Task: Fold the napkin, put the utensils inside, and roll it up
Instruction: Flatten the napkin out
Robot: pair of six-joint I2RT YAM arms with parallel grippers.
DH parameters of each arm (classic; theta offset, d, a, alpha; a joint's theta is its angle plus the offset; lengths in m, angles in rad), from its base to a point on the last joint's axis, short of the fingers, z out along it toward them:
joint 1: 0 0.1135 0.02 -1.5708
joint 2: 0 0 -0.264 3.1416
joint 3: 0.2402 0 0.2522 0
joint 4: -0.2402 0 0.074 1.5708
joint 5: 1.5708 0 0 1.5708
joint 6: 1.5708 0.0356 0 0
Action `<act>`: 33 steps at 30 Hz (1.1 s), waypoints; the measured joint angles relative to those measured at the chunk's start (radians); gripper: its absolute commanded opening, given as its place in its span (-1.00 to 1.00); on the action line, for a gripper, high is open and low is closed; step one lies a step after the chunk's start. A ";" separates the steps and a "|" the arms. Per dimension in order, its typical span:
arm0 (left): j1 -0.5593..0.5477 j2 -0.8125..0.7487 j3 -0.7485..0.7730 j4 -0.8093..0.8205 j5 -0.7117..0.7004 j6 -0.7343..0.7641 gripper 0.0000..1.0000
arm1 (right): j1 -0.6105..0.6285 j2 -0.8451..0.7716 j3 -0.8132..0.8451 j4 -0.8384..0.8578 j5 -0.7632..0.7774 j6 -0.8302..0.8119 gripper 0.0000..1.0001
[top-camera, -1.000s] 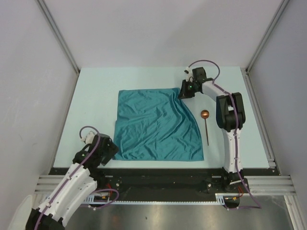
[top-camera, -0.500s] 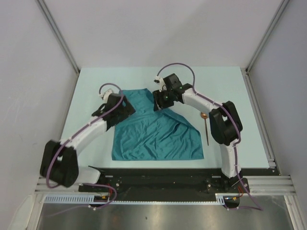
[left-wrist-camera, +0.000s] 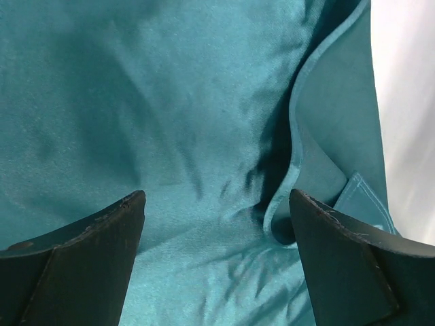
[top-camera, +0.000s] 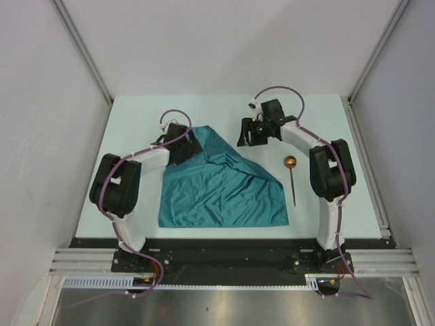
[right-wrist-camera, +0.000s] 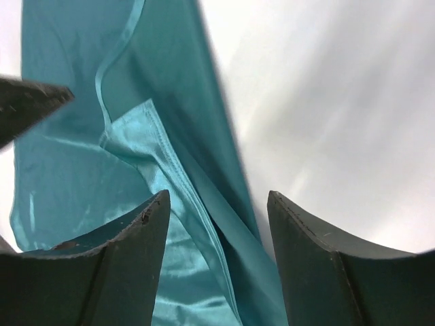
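Overhead: the napkin [top-camera: 224, 193] lay on the pale table [top-camera: 136, 122], spread from left of center to the middle. Its near edge ran flat and straight along the side by my bases. The far right corner was turned in, so the right side ran as 1 long slant from the narrow far tip down to the near right corner. Soft creases crossed the middle.

My left pincer [top-camera: 185, 146] sat over the napkin's far left corner, the arm bent in from the left. In the wrist view its 2 fingers [left-wrist-camera: 81, 258] stood wide apart with nothing clamped between them, only teal cloth beneath. A hemmed edge curled over on the right of that view, with a small doubled flap by the right finger and bare table past it.

My right pincer [top-camera: 250, 132] hung at the far side, just right of the napkin's far tip. In the wrist view the jaws were parted and gripped nothing. A narrow folded strip of napkin with a shiny hem ran down under the gap and the left finger, and the right half showed bare table. A dark wedge [right-wrist-camera: 30, 102] at the left edge was probably a finger of my left pincer, though too little showed to be sure.

The spoon [top-camera: 291, 175] lay on the table right of the napkin, apart from the slanted edge. Its copper bowl pointed to the far side and its thin handle toward the near edge. Neither pincer touched it.
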 measured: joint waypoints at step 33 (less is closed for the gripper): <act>0.093 0.013 -0.033 0.075 0.106 0.007 0.83 | 0.015 0.119 0.027 0.109 -0.089 -0.007 -0.94</act>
